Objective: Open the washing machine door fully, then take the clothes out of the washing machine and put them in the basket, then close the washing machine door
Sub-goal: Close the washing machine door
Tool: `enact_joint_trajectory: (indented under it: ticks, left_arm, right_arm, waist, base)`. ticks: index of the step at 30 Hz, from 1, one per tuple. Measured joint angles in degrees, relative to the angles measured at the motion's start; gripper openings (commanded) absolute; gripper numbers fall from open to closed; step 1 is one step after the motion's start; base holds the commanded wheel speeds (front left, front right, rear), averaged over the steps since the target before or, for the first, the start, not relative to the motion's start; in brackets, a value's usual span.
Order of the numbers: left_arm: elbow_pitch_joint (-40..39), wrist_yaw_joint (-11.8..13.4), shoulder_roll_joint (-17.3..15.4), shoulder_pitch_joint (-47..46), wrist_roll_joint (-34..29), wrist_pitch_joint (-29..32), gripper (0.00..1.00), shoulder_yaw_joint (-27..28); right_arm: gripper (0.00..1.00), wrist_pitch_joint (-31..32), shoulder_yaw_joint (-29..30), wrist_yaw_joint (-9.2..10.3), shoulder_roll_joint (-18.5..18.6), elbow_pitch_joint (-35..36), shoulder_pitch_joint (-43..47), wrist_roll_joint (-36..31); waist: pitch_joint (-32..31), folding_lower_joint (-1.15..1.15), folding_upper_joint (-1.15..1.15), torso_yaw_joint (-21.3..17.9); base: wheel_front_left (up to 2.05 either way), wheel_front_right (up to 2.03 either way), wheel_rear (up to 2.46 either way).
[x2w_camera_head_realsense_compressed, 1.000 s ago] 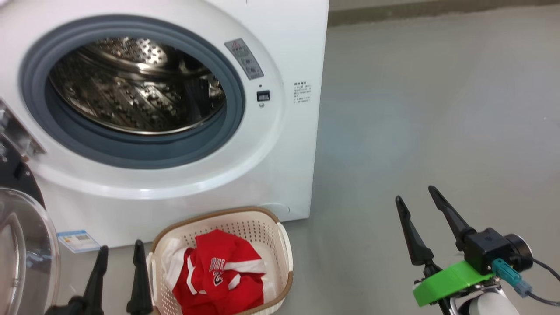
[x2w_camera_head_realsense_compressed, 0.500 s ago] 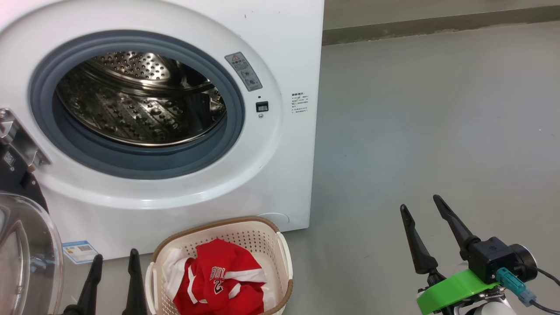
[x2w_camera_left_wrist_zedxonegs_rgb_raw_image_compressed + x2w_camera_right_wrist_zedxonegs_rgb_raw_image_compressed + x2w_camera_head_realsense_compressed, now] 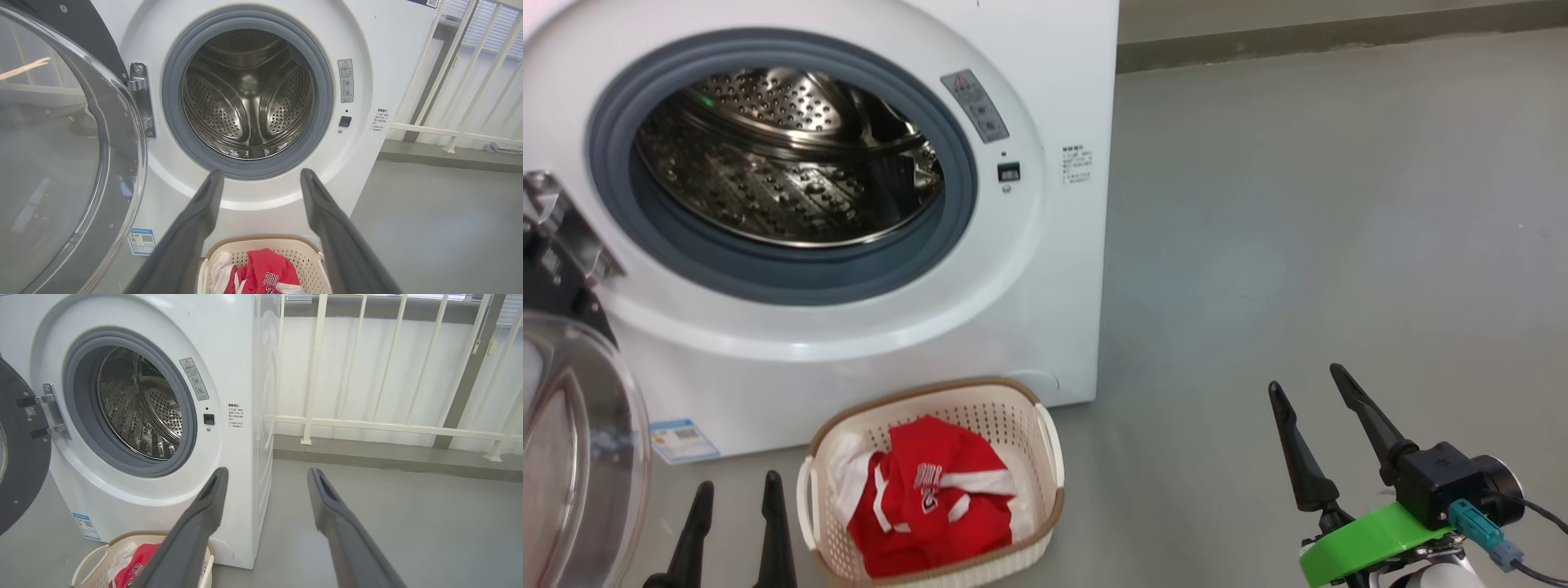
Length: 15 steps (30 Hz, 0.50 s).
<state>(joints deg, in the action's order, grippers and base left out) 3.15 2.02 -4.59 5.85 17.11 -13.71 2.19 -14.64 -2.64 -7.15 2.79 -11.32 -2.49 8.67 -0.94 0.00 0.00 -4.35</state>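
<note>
The washing machine door (image 3: 572, 457), round, glossy black-rimmed with bulging clear glass, is swung wide at left. The clothes (image 3: 923, 498), red jersey fabric, are lying in the basket (image 3: 988, 418) of cream perforated plastic before the big white washing machine (image 3: 1054, 286). Closing is judged next: a push on the door's rim is called for. The left hand (image 3: 737, 482) and right hand (image 3: 1304, 377) are spread, empty. The bare steel drum (image 3: 249, 94) is shown head-on in the left wrist view.
</note>
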Motion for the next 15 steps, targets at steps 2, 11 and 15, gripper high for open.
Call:
enact_joint_trajectory:
  ticks: [2,11,15]
  left_arm:
    - [-0.26,-0.02,0.0,0.0,0.11,-0.01,1.0,-0.08]
    - [-0.52,-0.04,-0.47,0.04,-0.04,-0.01,1.0,-0.49]
    - [-0.53,-0.02,-0.47,0.04,-0.2,-0.03,1.0,-0.68]
  right_arm:
    - [1.0,0.0,-0.01,0.0,0.0,-0.03,-0.01,0.0]
    - [1.0,0.0,-0.16,0.0,0.0,-0.14,-0.01,0.36]
    - [1.0,0.0,-0.24,0.0,0.0,-0.18,-0.01,0.41]
  waist:
    - [0.04,0.0,0.0,0.0]
    - [0.27,0.0,0.0,-0.15]
    - [0.33,0.0,0.0,-0.05]
  base:
    - [-1.83,1.83,0.0]
    - [-1.08,1.08,0.0]
    - [-0.2,0.2,0.0]
